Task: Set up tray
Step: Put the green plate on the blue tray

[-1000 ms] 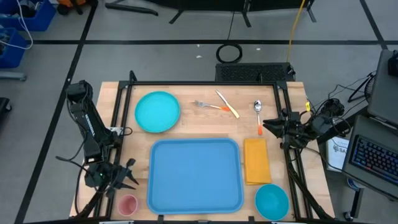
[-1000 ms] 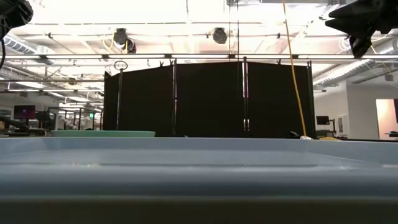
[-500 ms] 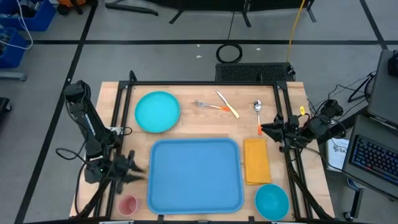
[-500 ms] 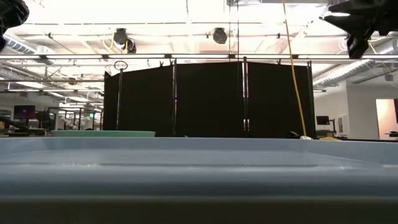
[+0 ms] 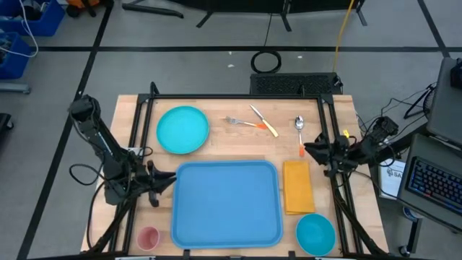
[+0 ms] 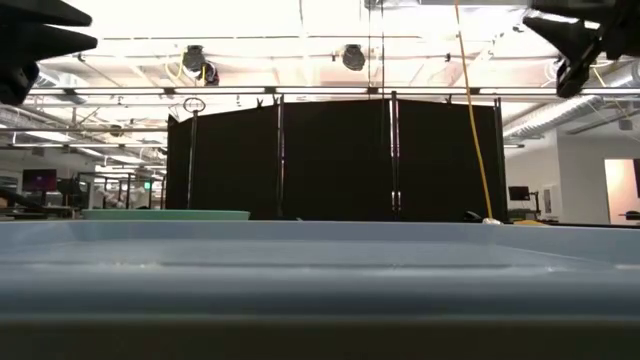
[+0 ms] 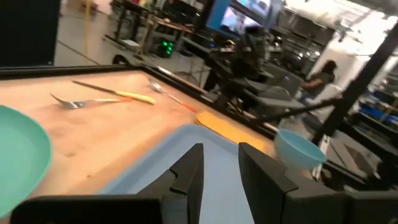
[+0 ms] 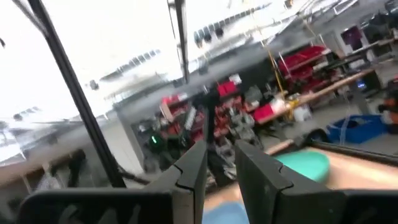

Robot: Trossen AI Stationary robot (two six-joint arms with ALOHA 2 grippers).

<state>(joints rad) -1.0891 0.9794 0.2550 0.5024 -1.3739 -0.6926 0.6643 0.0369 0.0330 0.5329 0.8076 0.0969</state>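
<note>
The light-blue tray (image 5: 226, 202) lies flat on the wooden table, near its front edge, and fills the foreground of the low view (image 6: 320, 270). My left gripper (image 5: 167, 183) hovers just off the tray's left rim, pointing level toward the table's right. It is open, and in the left wrist view (image 7: 219, 149) only the tray (image 7: 186, 162) shows in the gap. My right gripper (image 5: 309, 150) hangs open above the table's right side, over the far end of the yellow-orange napkin (image 5: 297, 186). Nothing is between its fingers (image 8: 219, 149).
A round turquoise plate (image 5: 182, 129) sits at the far left. A fork (image 5: 242, 122), a knife (image 5: 264, 120) and a spoon (image 5: 299, 133) lie along the far side. A turquoise bowl (image 5: 315, 233) stands near right of the tray, and a pink cup (image 5: 148, 237) near left.
My left gripper has swung from the near-left corner, by the pink cup, toward the far edge and up. It has turned so that it points at the tray's left rim. My right gripper has tipped a little, staying by the napkin's far end. Nothing on the table has moved.
</note>
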